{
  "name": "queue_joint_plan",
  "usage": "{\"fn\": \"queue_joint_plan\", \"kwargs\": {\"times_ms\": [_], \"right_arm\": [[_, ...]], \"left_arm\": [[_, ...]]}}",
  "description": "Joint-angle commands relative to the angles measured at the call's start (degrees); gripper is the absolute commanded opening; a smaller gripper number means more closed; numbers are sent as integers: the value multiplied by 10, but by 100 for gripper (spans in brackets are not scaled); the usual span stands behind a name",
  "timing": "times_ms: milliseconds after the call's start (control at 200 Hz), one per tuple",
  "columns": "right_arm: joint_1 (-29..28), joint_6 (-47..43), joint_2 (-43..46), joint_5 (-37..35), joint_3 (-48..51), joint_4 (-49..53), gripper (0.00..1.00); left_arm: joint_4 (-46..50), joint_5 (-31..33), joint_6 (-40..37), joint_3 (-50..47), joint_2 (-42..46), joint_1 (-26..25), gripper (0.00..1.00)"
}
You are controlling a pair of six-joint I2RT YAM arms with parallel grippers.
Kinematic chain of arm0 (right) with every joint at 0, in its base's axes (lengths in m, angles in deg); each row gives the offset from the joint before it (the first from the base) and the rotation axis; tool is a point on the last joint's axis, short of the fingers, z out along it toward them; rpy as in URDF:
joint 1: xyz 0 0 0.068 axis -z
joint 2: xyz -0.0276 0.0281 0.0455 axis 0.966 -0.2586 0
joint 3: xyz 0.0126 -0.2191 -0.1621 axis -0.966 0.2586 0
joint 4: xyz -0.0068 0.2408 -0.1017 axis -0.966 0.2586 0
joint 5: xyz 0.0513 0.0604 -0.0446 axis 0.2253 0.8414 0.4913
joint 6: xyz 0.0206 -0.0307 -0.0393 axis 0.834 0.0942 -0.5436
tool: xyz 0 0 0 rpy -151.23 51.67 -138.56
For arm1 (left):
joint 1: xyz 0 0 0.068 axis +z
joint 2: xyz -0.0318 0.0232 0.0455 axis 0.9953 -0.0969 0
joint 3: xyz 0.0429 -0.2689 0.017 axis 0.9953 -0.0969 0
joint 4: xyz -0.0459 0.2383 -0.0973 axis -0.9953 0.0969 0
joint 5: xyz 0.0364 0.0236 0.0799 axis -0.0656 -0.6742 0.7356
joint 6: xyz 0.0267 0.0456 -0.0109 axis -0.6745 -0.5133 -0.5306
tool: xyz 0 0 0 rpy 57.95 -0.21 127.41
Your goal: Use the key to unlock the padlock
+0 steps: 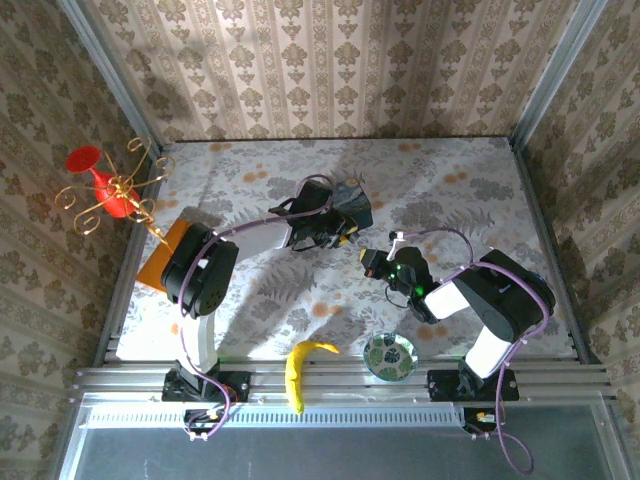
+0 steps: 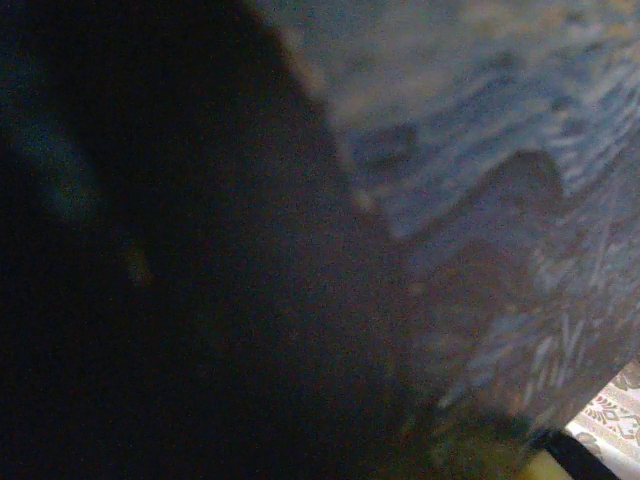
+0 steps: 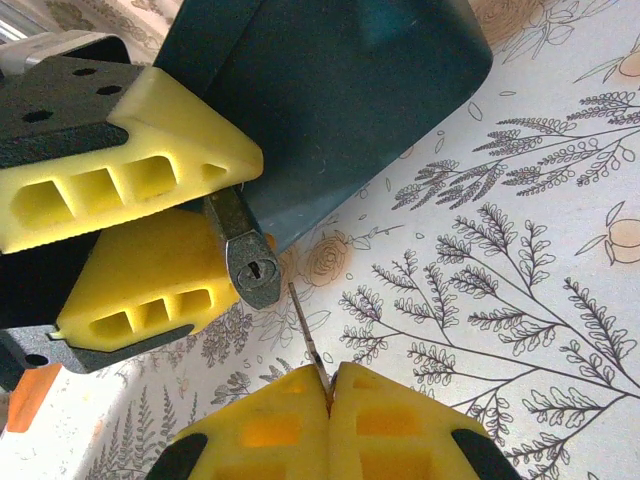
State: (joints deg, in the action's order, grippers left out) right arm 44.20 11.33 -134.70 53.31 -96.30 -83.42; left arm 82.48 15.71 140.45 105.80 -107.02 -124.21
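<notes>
Two yellow fingers of my right gripper are pressed flat together at the bottom of the right wrist view, clamped on the key. Only its thin blade shows, pointing up and away from the fingertips. The blade tip sits just below and to the right of the padlock, near it but apart; not inserted yet. The keyhole faces my right wrist camera squarely. Judgement: that is why my left gripper holds as it does, its two yellow fingers closed on the upper part of the padlock so the small body cannot swing and the slot is offered to the key. Behind the padlock and touching it stands the blue box, dark teal on this side; the padlock seems to hang at its corner, though the attachment is hidden behind my left fingers. The left wrist view is dark and blurred, with painted blue surface close against the lens. Under everything lies the floral table. From above, both grippers meet at mid-table. Next move, as I judge it: shift the blade slightly left and up, match its angle to the slot, then push in.
</notes>
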Motion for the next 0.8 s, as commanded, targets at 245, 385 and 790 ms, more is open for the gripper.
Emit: {"fn": "queue_joint_plan", "kwargs": {"times_ms": [245,385,790], "right_arm": [[0,-15,12,2,-4,-20,0],[0,-16,12,3,-6,-18,0],[0,-15,15,3,-11,-19,0]], "left_arm": [[5,-27,23,-9,3,-4,3],[4,-29,24,-10,2,-4,3],[1,-31,25,-13,-1,-4,3]]}}
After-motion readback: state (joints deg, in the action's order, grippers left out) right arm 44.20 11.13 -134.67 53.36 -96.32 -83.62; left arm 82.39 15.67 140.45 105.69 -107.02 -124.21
